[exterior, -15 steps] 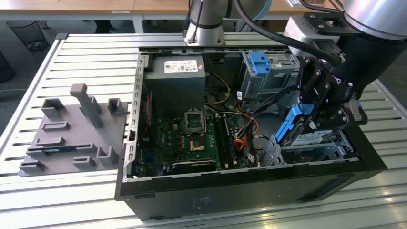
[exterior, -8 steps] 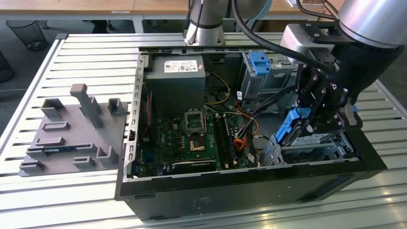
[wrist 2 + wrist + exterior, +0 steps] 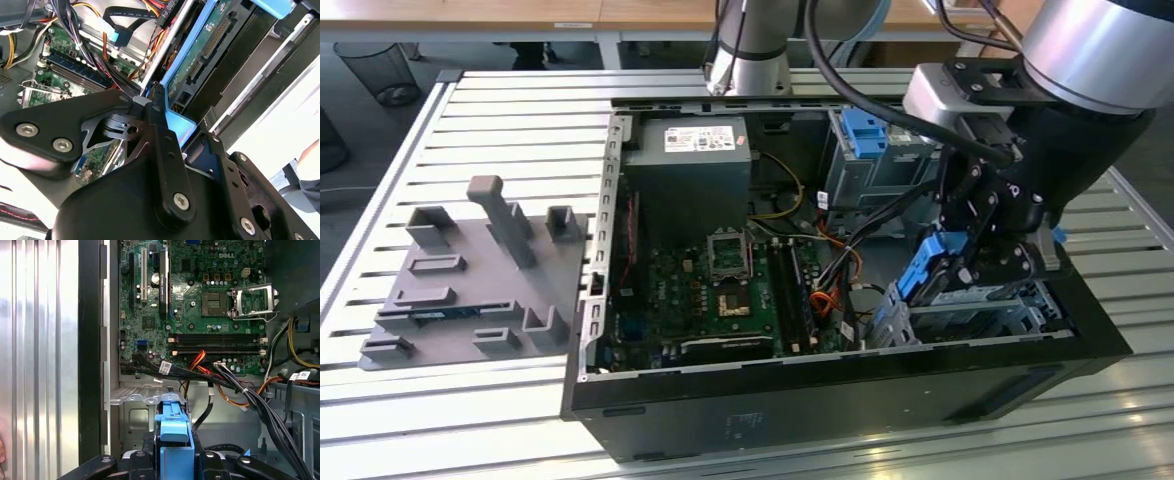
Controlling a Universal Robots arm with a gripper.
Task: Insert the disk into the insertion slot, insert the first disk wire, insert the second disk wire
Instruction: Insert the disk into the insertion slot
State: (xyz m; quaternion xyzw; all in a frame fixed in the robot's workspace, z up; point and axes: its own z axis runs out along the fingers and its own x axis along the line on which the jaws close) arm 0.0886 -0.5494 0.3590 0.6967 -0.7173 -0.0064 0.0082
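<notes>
My gripper (image 3: 983, 262) hangs over the front right corner of the open computer case (image 3: 854, 400) and is shut on the disk (image 3: 930, 262). The disk stands steeply tilted in its bright blue carrier (image 3: 174, 437). Its green circuit-board side (image 3: 207, 47) shows in the second wrist view, with a black finger (image 3: 161, 131) pressed on the carrier. The insertion slot (image 3: 981, 308), a low silver-grey cage, lies right under the disk, and its perforated wall (image 3: 137, 412) shows in the first wrist view. A bundle of black and orange disk wires (image 3: 227, 385) lies loose beside the slot.
A taller grey cage with a blue tab (image 3: 865, 135) stands behind the slot. The motherboard (image 3: 720, 290) and power supply (image 3: 687, 175) lie toward the exterior view's left. A grey fixture plate (image 3: 467, 275) sits on the slatted table (image 3: 494, 100) outside the case.
</notes>
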